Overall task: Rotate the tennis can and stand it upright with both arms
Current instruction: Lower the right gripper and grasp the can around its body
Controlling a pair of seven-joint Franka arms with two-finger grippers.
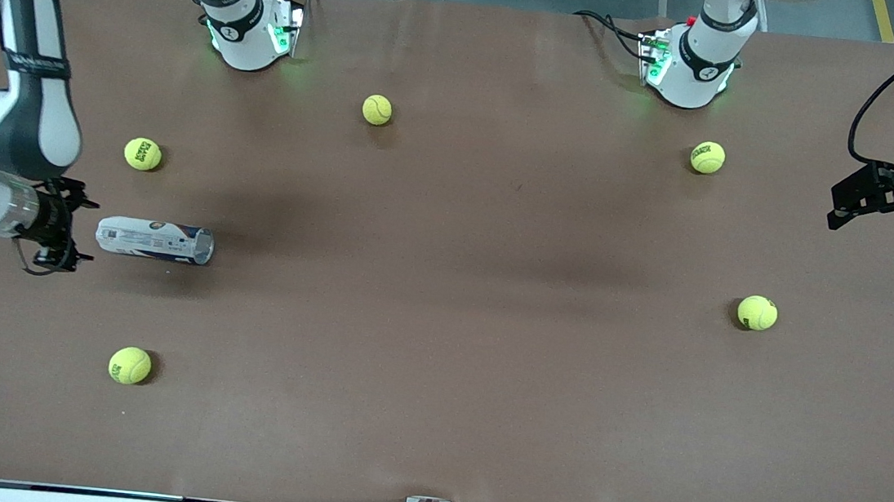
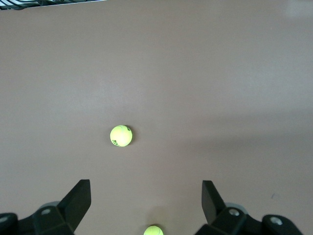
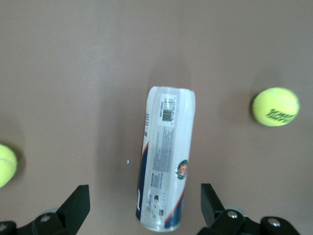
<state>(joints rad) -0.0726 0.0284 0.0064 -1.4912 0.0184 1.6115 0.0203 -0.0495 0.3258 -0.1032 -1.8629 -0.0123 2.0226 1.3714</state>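
Five tennis balls, one lying tennis can, two tools spread

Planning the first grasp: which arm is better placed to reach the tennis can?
Right. The right gripper is open beside one end of the tennis can, which lies on its side at the right arm's end of the table. The left gripper, open, waits at the left arm's end, over bare table and balls.

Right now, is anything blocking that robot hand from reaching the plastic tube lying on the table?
Nothing visible does. The right gripper sits with open fingers just off the end of the clear plastic tennis can with its white and navy label, bare brown table between them. The nearest yellow-green tennis ball lies clear of that gap.
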